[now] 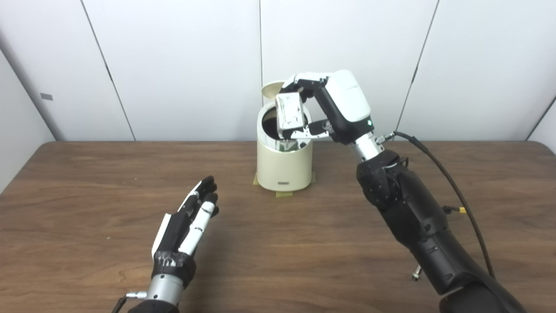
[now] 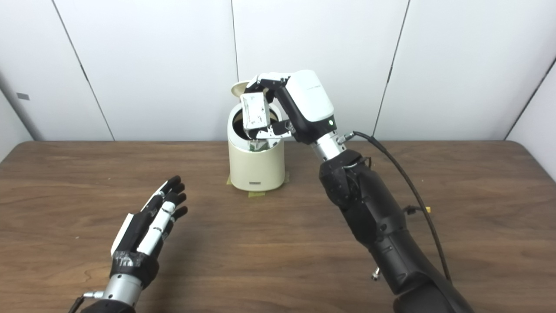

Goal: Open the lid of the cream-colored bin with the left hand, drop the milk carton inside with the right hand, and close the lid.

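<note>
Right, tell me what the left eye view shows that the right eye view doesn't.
Only the left eye view: a longer stretch of the table's left edge. Only the right eye view: a longer stretch of its right edge. Both: the cream-colored bin with its lid up, the right hand holding the milk carton over the opening, and the left hand open near the table.

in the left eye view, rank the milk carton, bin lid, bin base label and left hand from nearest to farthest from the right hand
1. milk carton: held in the right hand, over the bin's opening.
2. bin lid: raised, just behind the hand's fingers to the left.
3. bin base label: low on the front of the cream-colored bin, below the hand.
4. left hand: open, far off to the lower left over the table.
</note>
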You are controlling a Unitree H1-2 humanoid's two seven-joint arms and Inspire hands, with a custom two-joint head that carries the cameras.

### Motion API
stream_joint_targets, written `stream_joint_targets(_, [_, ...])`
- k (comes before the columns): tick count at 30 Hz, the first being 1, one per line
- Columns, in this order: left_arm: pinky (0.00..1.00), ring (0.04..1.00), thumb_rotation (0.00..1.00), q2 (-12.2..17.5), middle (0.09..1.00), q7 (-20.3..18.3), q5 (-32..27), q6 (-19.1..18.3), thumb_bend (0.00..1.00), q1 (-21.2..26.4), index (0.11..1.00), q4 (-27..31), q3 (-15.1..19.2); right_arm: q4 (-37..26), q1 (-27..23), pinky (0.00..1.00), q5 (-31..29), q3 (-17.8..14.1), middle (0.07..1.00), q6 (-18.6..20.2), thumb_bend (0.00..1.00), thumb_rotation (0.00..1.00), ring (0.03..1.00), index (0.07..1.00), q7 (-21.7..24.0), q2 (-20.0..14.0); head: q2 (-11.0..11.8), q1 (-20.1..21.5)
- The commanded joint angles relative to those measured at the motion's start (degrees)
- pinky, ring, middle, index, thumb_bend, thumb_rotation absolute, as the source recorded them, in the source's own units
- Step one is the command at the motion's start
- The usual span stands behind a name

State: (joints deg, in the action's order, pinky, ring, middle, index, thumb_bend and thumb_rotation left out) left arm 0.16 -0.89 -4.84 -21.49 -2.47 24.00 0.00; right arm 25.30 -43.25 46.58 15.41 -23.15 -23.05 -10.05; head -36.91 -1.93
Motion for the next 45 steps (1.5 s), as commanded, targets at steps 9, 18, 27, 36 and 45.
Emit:
stream_joint_targets(9, [0.91,0.937,0.61,0.05,0.932,-0.37,0.15,1.01,0.44,0.85,0.915,1.66,-0.54,0.64,-4.33,0.36,-0.46,-0.37,0.499,-1.59,0.5,0.0,0.413,0.517,-4.15,-0.07,-0.19,-0.13])
stream_joint_targets(18, [0.92,0.943,0.6,0.16,0.934,-0.53,-0.18,1.07,0.44,0.78,0.914,1.71,-0.55,1.36,-4.16,0.36,-0.63,-0.2,0.496,-1.68,0.5,0.0,0.415,0.518,-5.23,0.12,-0.24,-0.04])
stream_joint_targets(27, [0.92,0.938,0.59,0.34,0.936,-0.49,0.39,0.77,0.44,0.83,0.909,1.74,-0.9,1.96,-4.22,0.36,-0.89,-0.13,0.499,-0.54,0.5,0.0,0.412,0.516,-4.78,0.52,-0.3,-0.12])
stream_joint_targets(36, [0.92,0.951,0.59,0.7,0.941,-0.82,0.09,1.09,0.42,0.73,0.898,1.92,-1.07,3.34,-4.46,0.33,-0.94,0.01,0.516,-0.35,0.5,0.0,0.412,0.522,-4.56,0.76,-0.43,-0.02])
stream_joint_targets(45, [0.92,0.945,0.53,0.96,0.929,-0.88,0.12,0.38,0.42,0.73,0.868,2.12,-1.13,-0.03,-3.72,0.47,0.97,0.98,0.507,5.42,0.52,0.0,0.455,0.496,-0.47,0.35,-0.54,0.08])
